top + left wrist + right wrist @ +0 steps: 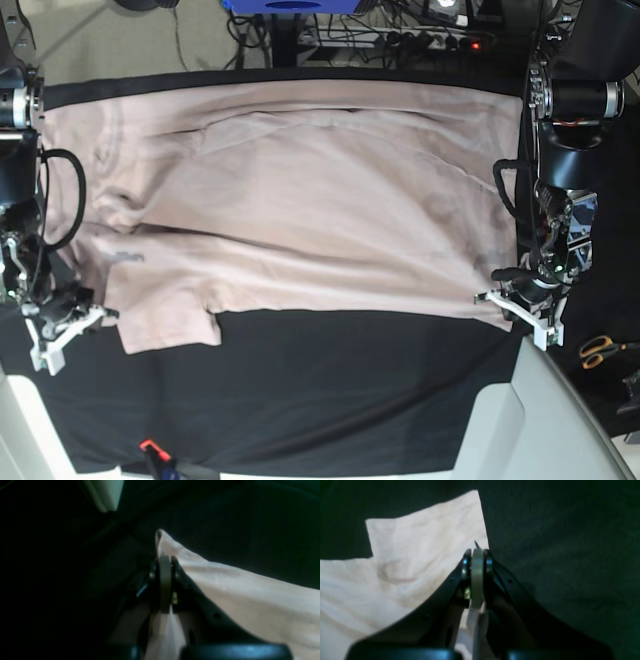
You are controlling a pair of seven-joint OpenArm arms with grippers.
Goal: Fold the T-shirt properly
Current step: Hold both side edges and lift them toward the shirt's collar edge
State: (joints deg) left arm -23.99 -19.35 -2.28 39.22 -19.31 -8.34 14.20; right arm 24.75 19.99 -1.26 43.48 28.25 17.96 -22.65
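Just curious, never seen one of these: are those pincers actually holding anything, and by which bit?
Yes. Both are shut on the T-shirt: the left pincer pinches a corner, the right pincer its edge.

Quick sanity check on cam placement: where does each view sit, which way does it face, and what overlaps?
Left wrist: on the left arm, looking along the left gripper, shut on a T-shirt edge over the black table cover.
Right wrist: on the right arm, looking along the right gripper, also shut on the shirt.
Base: overhead, looking down; both arms show at the shirt's two ends, scissors at the side.
Shared: all three show the shirt and cover.
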